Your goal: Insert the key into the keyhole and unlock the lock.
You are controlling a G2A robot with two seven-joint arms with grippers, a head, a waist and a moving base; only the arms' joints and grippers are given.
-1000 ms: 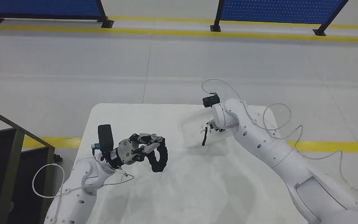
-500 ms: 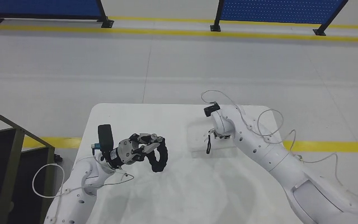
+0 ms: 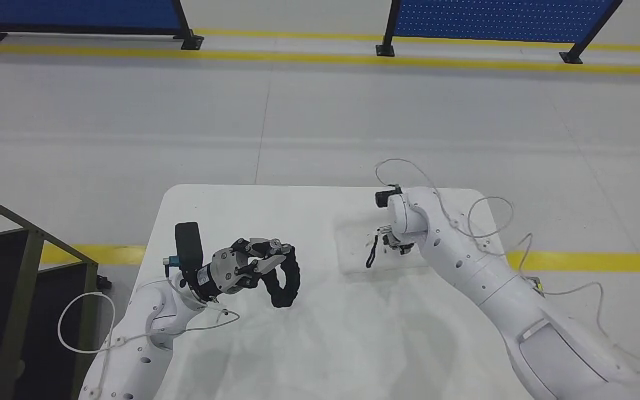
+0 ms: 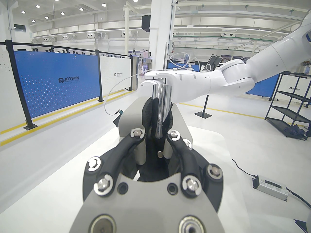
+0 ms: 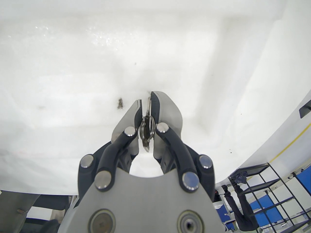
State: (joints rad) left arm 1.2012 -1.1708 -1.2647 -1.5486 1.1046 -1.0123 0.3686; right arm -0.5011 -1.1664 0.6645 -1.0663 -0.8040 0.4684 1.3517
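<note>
Key (image 5: 146, 132) held well clear of lock (image 3: 284, 281).
Key is pinched by the right gripper (image 5: 145, 103), well right of the lock, which is clamped by the left gripper (image 4: 157, 109), barrel pointed up.

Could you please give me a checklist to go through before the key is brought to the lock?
1. Grip of the left claw on the lock, shut on it: ok.
2. Grip of the right claw on the key, shut on it: ok.
3. Alignment of key and lock: not ok; the two claws are well apart over the table in the top view.
4. Whether the keyhole faces the key: cannot tell; it is hidden.
5. Whether the key's blade points out of the right claw: cannot tell.
</note>
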